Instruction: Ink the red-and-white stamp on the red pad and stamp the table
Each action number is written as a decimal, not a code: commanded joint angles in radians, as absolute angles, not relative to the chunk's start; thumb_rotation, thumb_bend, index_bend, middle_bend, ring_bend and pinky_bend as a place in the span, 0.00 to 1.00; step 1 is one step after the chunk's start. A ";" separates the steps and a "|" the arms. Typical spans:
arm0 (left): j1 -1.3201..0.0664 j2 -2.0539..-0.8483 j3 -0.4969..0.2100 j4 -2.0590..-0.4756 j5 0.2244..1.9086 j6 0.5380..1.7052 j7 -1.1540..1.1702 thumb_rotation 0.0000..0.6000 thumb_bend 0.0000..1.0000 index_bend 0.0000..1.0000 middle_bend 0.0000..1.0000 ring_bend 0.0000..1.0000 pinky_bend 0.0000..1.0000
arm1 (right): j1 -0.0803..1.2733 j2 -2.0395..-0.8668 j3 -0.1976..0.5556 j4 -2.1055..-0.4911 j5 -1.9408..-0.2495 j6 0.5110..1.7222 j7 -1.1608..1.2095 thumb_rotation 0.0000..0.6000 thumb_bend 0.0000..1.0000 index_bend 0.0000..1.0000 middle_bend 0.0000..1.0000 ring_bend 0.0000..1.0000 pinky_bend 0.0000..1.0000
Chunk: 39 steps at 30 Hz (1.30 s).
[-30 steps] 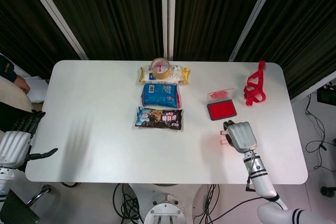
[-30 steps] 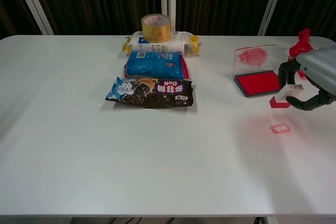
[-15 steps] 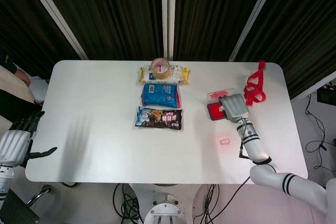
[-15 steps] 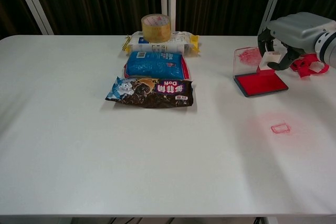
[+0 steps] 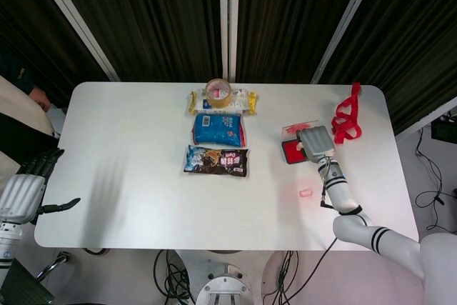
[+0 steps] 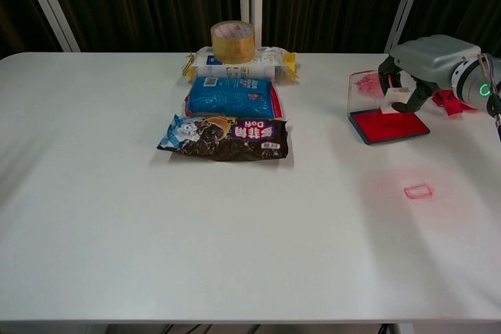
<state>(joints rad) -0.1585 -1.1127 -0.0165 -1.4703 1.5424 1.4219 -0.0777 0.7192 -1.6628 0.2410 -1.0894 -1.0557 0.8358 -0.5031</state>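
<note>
- on the right half of the white table (image 6: 117,217), the right hand (image 6: 427,64) holds the red-and-white stamp (image 6: 394,100) between its curled fingers, the stamp's base set down on the red pad (image 6: 389,125)
- from the head view the same right hand (image 5: 315,141) covers most of the red pad (image 5: 289,151), so only the stamp's pale end shows there, at the fingertips
- the pad sits in a shallow case whose clear lid (image 6: 368,87) stands open behind it, smeared with red ink on the inside
- nearer the front edge, apart from the pad, a small red rectangular stamp mark (image 6: 418,191) shows on the bare tabletop; any writing inside it is too small to read
- a red strap (image 5: 347,119) lies just beyond the pad toward the far right corner
- at the table's middle three snack packets lie in a row: a dark packet (image 6: 225,138) with pink and white lettering seen upside down and not readable, a blue packet (image 6: 232,97) with a small white label, and a white packet with yellow ends (image 6: 266,60)
- a roll of tan tape (image 6: 233,41) rests on top of the white packet
- the left hand (image 5: 27,189) hangs off the table's left edge, fingers spread and holding nothing
</note>
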 commanded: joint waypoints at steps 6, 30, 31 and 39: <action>-0.160 -1.110 -0.015 -1.478 1.542 1.420 -0.071 0.54 0.02 0.03 0.08 0.11 0.19 | 0.737 -1.701 0.218 -1.016 -1.049 0.803 -0.471 1.00 0.44 0.61 0.56 0.87 1.00; -0.151 -1.109 -0.012 -1.481 1.549 1.439 -0.078 0.55 0.02 0.03 0.08 0.11 0.19 | 0.672 -1.525 0.205 -1.293 -1.150 0.994 -0.416 1.00 0.44 0.63 0.58 0.87 1.00; -0.151 -1.109 -0.012 -1.482 1.549 1.440 -0.078 0.55 0.02 0.03 0.08 0.11 0.19 | 0.662 -1.511 0.196 -1.319 -1.156 1.003 -0.421 1.00 0.44 0.63 0.58 0.87 1.00; -0.150 -1.120 -0.008 -1.477 1.553 1.439 -0.078 0.55 0.02 0.03 0.08 0.11 0.19 | 0.546 -1.458 0.062 -1.440 -1.212 1.087 -0.452 1.00 0.44 0.63 0.57 0.87 1.00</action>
